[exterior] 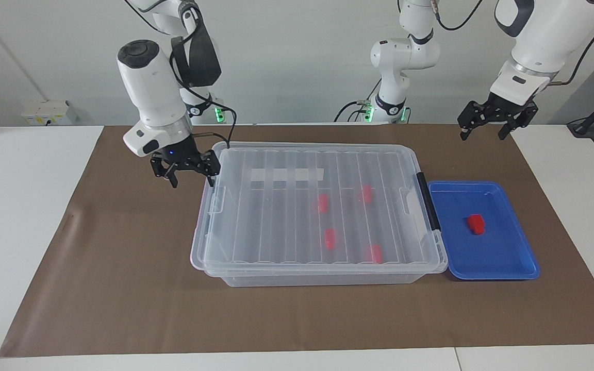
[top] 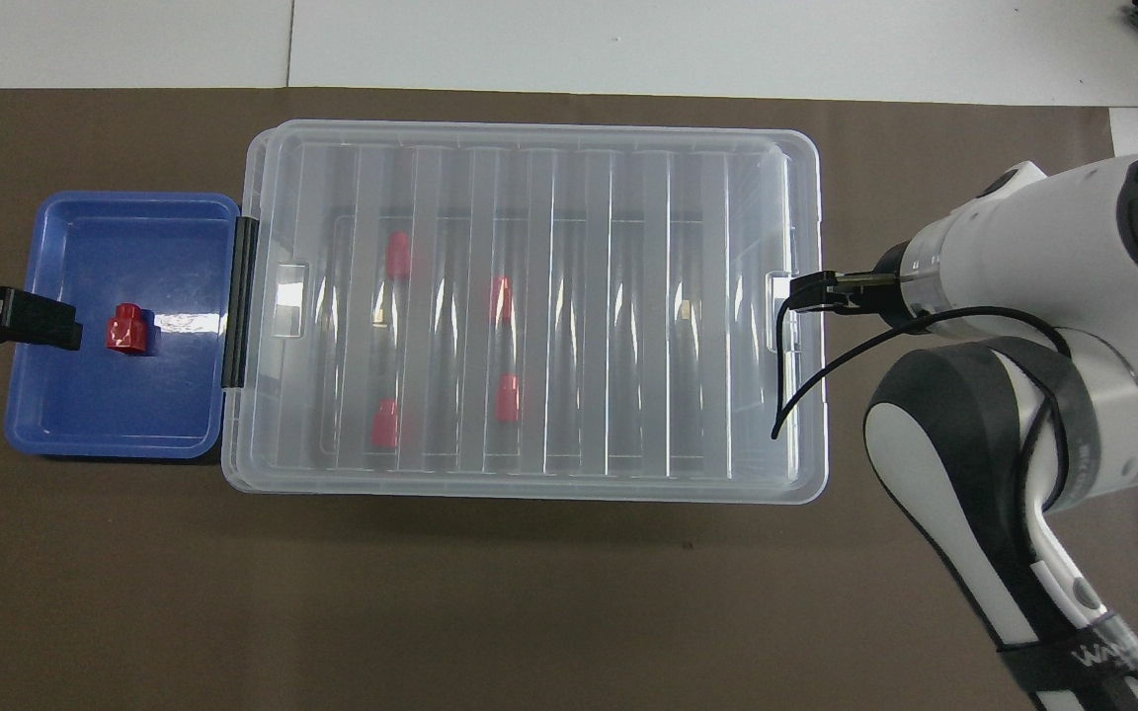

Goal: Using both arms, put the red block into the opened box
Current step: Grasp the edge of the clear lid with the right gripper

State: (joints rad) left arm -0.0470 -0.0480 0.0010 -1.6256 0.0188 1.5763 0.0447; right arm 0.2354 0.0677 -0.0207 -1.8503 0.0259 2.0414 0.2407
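A red block (exterior: pixel 476 223) (top: pixel 126 329) lies alone in a shallow blue tray (exterior: pixel 513 257) (top: pixel 85 434). The box (exterior: pixel 323 280) (top: pixel 529 491) stands beside the tray with its ribbed clear lid down. Several more red blocks (exterior: pixel 330 239) (top: pixel 507 398) show through the lid. My right gripper (exterior: pixel 192 180) (top: pixel 811 293) hangs open over the box's end rim toward the right arm's end, by the lid's tab (exterior: pixel 218 198) (top: pixel 779 311). The left gripper (exterior: pixel 484 135) (top: pixel 55 326) waits open and raised over the tray's outer edge, holding nothing.
A black latch (exterior: pixel 427 201) (top: pixel 240 301) runs along the box's end next to the tray. A brown mat (exterior: pixel 121 288) (top: pixel 529 612) covers the table under everything. The right arm's cable (top: pixel 826 365) loops over the box's end rim.
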